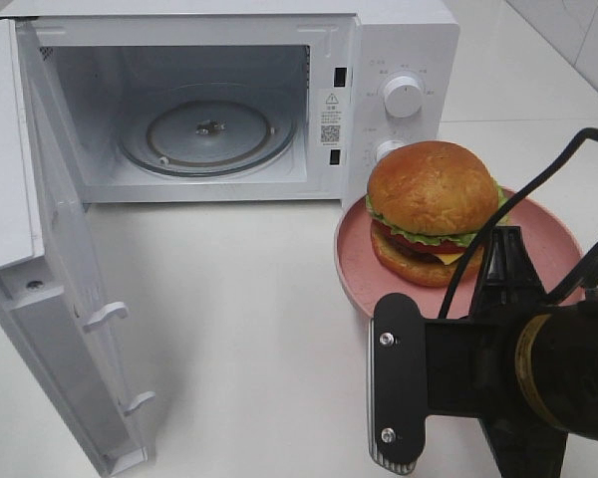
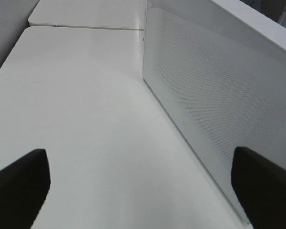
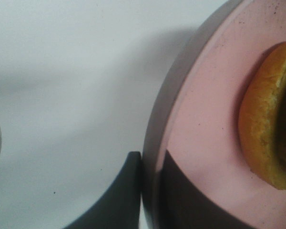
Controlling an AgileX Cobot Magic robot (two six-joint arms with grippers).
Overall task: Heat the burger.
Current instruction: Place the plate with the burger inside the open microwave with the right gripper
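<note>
white table, microwave upper left, burger on pink plate right.
right gripper clamped on plate rim; left gripper wide, empty.

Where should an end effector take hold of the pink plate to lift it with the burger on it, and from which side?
Pinch the pink plate by its thin raised rim, coming from the near side, opposite the microwave. The burger leaves that rim bare. The right end effector is shut there, one finger inside, one outside.
</note>
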